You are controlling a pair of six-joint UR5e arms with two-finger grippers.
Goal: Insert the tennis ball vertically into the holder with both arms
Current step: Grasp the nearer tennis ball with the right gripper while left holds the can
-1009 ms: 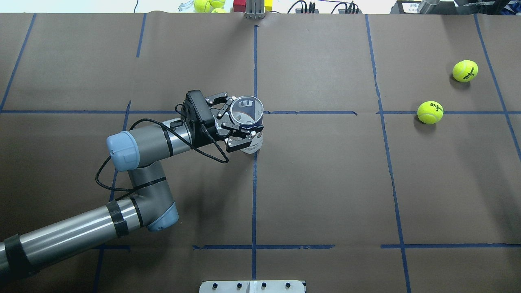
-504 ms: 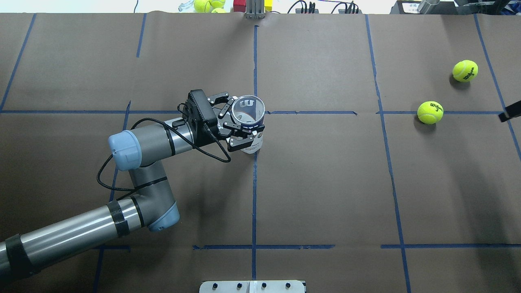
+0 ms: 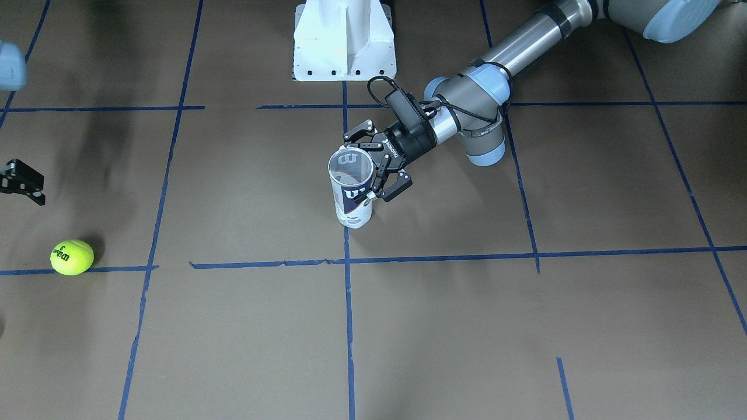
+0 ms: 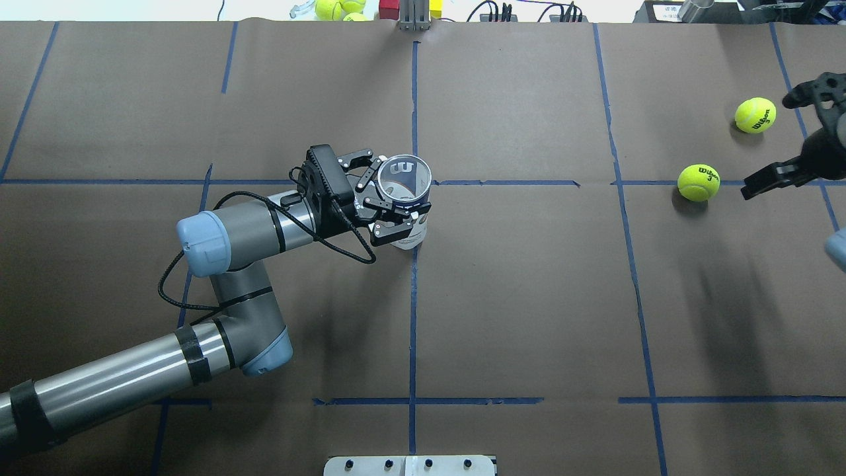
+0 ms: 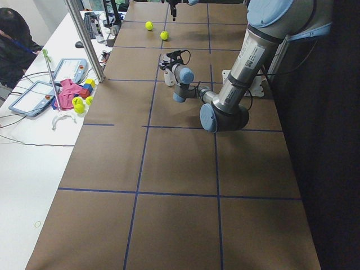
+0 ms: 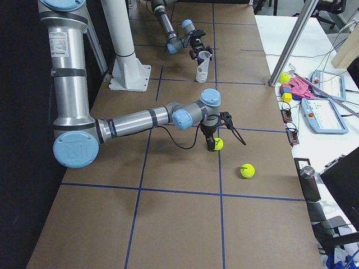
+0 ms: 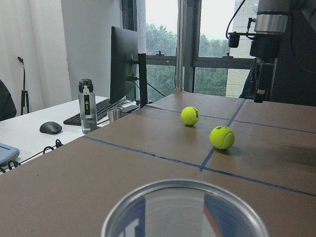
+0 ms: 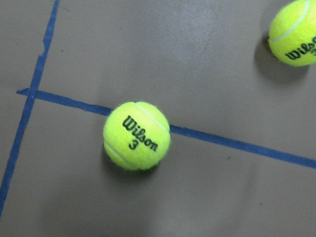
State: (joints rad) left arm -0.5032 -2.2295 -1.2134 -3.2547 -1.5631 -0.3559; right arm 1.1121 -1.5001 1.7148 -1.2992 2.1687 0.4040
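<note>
The holder (image 4: 403, 182), a clear can with a white and navy label, stands upright near the table's middle, open end up. It also shows in the front view (image 3: 350, 195). My left gripper (image 4: 393, 195) is shut on its upper wall from the side. The can's rim (image 7: 185, 207) fills the bottom of the left wrist view. The tennis ball marked "Wilson 3" (image 4: 698, 182) lies on a blue tape line at the right and sits mid-frame in the right wrist view (image 8: 137, 136). My right gripper (image 4: 786, 139) is open and empty, raised just right of that ball.
A second tennis ball (image 4: 755, 115) lies farther back right, close to the right gripper's far finger. The white pedestal base (image 3: 344, 41) stands at the robot's side of the table. More balls and coloured blocks (image 4: 344, 8) lie beyond the far edge.
My right arm has come in from the right edge, and its open gripper now hangs beside the two balls. The left gripper and can have barely shifted.
</note>
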